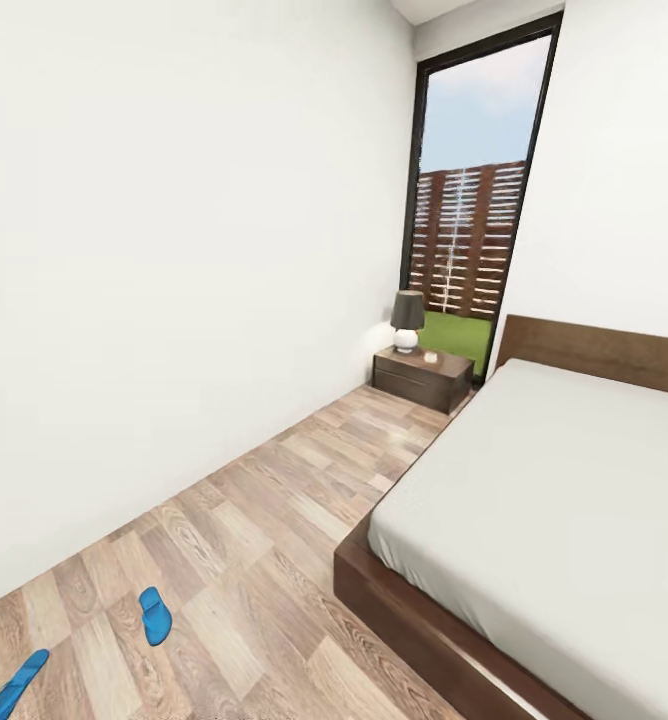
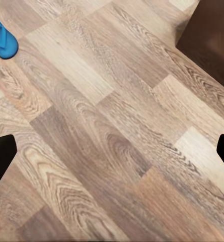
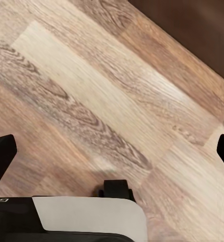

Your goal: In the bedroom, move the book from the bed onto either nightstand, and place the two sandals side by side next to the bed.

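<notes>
Left gripper (image 2: 112, 151) spread wide over plank floor (image 2: 117, 126), empty; right gripper (image 3: 112, 151) likewise; sandal (image 2: 2, 38) nearby.

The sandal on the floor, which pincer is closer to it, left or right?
Left. A sandal lies on the floor ahead of the open left pincer; the open right pincer faces bare planks beside the bed frame.

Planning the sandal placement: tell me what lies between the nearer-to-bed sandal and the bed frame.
In the head view, only bare wood floor lies between that sandal and the bed frame.
</notes>
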Available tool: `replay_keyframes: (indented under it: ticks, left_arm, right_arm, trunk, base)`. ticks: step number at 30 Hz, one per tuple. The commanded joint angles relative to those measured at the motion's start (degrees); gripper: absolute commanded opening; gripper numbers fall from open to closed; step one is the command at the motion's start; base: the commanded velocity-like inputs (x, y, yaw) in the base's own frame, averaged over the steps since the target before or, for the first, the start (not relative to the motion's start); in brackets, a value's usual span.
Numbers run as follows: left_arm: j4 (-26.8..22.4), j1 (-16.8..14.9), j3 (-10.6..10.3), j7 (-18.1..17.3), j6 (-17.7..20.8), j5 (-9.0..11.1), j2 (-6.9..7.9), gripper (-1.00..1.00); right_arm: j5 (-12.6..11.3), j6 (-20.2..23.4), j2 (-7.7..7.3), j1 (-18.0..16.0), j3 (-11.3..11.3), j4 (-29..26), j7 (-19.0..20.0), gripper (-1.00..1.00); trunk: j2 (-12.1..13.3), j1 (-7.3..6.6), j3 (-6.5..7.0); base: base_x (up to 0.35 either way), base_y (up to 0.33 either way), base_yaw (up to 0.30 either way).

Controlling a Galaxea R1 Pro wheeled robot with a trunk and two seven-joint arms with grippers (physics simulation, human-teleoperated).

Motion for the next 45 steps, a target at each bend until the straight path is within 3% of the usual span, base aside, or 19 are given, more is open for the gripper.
replay_keyframes:
  ticks: [1,45]
  left_arm:
    - [0.04,-0.04,0.03,-0.06,-0.15,0.45,-0.03,1.0]
    - [0.04,-0.04,0.03,-0.06,-0.15,0.48,-0.03,1.0]
  right_arm:
    - [0.0,-0.18,0.0,-0.02,-0.04,0.02,-0.08,1.0]
    - [0.04,-0.18,0.0,-0.02,-0.03,0.02,-0.08,1.0]
  trunk:
    - [-0.03,0.0,-0.06]
    - [-0.03,0.0,-0.06]
  base:
    - [0.0,0.0,0.29]
    - [0.0,0.0,0.29]
